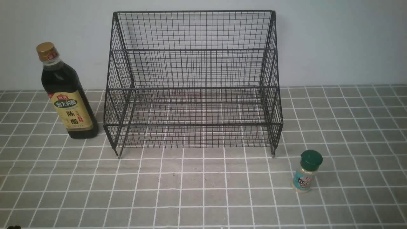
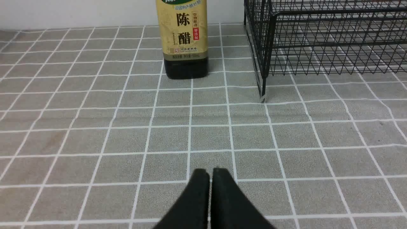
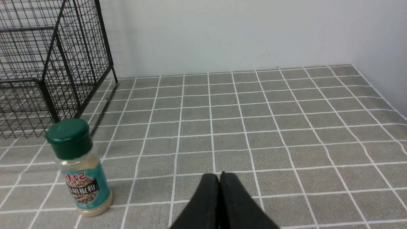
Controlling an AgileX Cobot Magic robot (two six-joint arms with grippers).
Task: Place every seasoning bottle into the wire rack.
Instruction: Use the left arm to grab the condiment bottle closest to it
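The black wire rack (image 1: 194,86) stands against the wall with both tiers empty. Left of it, upright on the tiles, is the tall dark seasoning bottle (image 1: 67,95) with gold cap and yellow label. The small shaker (image 1: 306,171) with green cap and teal label stands in front of the rack's right leg. My left gripper (image 2: 210,173) is shut with nothing in it, well short of the tall bottle (image 2: 185,38). Shut and empty too, my right gripper (image 3: 219,176) hovers beside the shaker (image 3: 79,167), apart from it. Neither arm shows in the front view.
Grey tiled cloth (image 1: 203,190) covers the table. A pale wall runs behind the rack, and a side wall (image 3: 384,47) closes the table's right end. The rack's corner leg (image 2: 263,92) stands near the tall bottle.
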